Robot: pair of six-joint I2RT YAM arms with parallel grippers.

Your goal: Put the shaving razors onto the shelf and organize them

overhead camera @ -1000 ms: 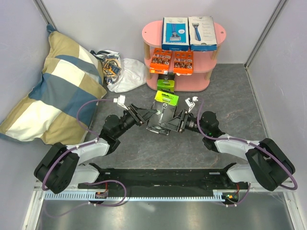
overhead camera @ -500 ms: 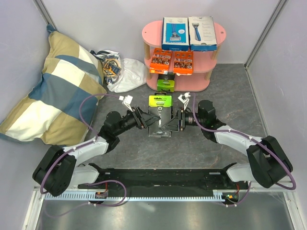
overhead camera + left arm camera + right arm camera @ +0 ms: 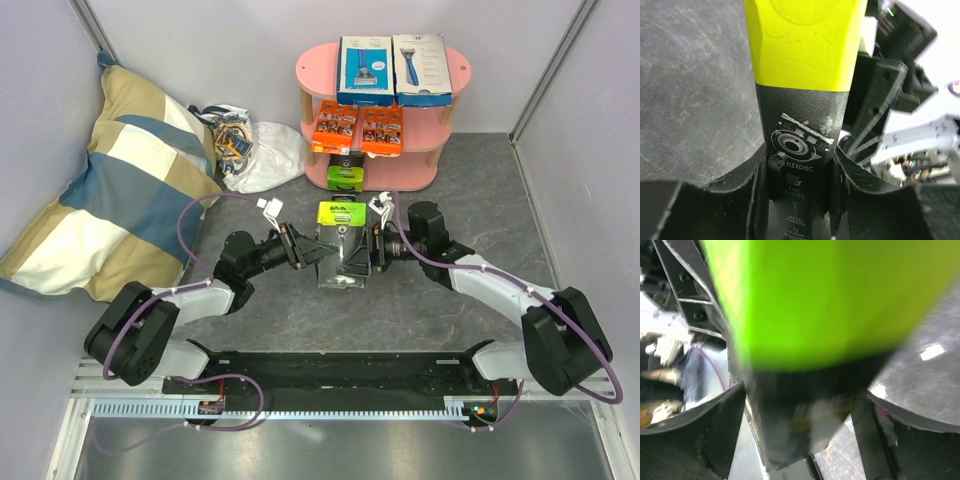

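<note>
While partly closed, the left end effector (image 3: 799, 165) pinches the lime-green-and-black box (image 3: 802, 75).

2 boxes fill the top board of the shelf (image 3: 458, 72), the blue box (image 3: 365, 70) and the white box (image 3: 421, 68), leaving only its rounded ends bare. On the middle tier an orange card (image 3: 335, 124) and a second orange card (image 3: 382, 130) take left and centre; the right end is open. A lime-green pack (image 3: 345, 168) sits at the bottom tier's left, with room beside it. A pillow (image 3: 110, 180) and a white bag (image 3: 262, 150) crowd the surface (image 3: 490, 215) at left; its right side lies bare. Mid-surface, the left gripper (image 3: 312, 250) and right gripper (image 3: 368, 250) flank the lime-green-and-black box (image 3: 342, 215), barring the straight way to the shelf's front.
</note>
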